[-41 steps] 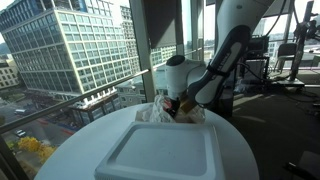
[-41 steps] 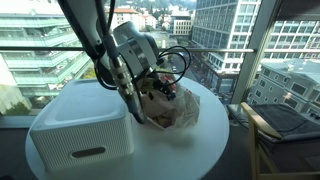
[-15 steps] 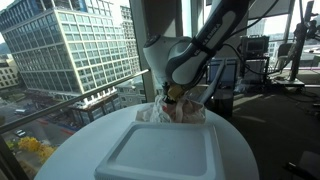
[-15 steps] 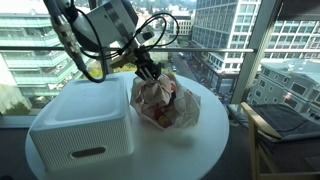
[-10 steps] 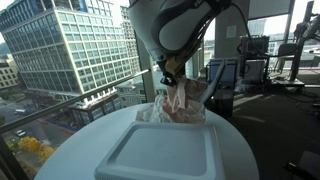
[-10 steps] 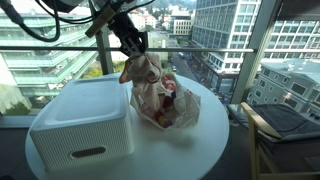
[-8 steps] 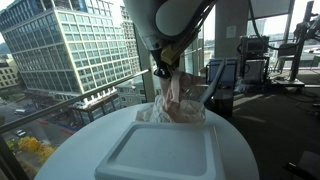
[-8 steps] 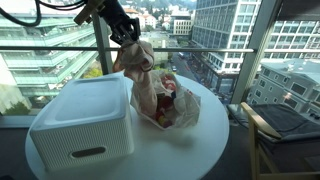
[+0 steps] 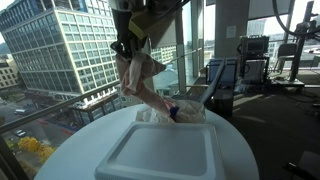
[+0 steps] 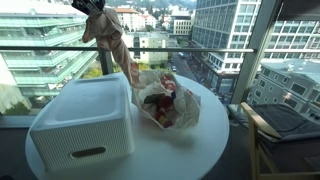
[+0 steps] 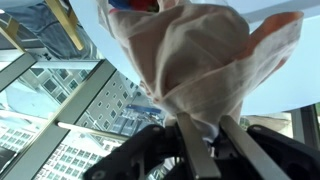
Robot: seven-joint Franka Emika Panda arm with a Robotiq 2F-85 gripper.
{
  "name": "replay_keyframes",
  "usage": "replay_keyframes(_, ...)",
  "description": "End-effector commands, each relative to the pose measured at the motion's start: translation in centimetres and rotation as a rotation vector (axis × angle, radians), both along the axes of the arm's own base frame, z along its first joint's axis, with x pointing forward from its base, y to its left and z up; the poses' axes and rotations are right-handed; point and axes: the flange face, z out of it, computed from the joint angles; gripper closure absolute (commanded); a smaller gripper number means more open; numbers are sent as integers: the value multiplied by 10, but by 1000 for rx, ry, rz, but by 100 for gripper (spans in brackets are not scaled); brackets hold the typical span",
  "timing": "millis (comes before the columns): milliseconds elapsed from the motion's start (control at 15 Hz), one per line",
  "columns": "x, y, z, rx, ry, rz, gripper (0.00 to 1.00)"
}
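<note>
Gripper [image 9: 130,47] is high above the far side of the round table [image 10: 205,150], at the very top of frame in an exterior view [image 10: 92,8]. It is clamped on a pinkish cloth coming out of the plastic bag [image 9: 146,88]. In the wrist view the fingers [image 11: 192,152] are drawn in narrow, with a bunched fold of the cloth caught between them. The hold is on the cloth only, not on the bag. So the cloth pulls out into a long slanted strip from the gripper down to the bag's body [image 10: 165,105], which lies slumped on the table top. Red and dark items show through the film, and a blue bit shows at the low end. The bag's weight appears to sit on the table, the cloth's mostly on the grip. The white bin [image 10: 78,122] fills the near half of the table, lid on. The bag lies just beside its far wall, and the stretched strip runs up past the bin's corner; contact cannot be told. The bag is near the table's far edge, with the window glass [image 9: 60,50] close behind, so there is little room that way. Above the bin lid [image 9: 160,155] and overhead is open room. A chair [image 10: 275,125] stands well apart from the table.
</note>
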Motion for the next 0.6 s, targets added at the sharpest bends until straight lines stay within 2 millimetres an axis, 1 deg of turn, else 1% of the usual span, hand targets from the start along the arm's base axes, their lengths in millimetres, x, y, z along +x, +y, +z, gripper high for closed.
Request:
replay_keyframes(0,-7,16,10,139,-90,114,87)
replay_keyframes(133,-11,25,3,221,-111,190,87)
replay_keyframes(267,-9,33,-25,305,-85,253,89)
replay_keyframes(400,-8,36,-64,370,0,281,89)
replay_keyframes(533,-8,47,-109,397,119,306,90)
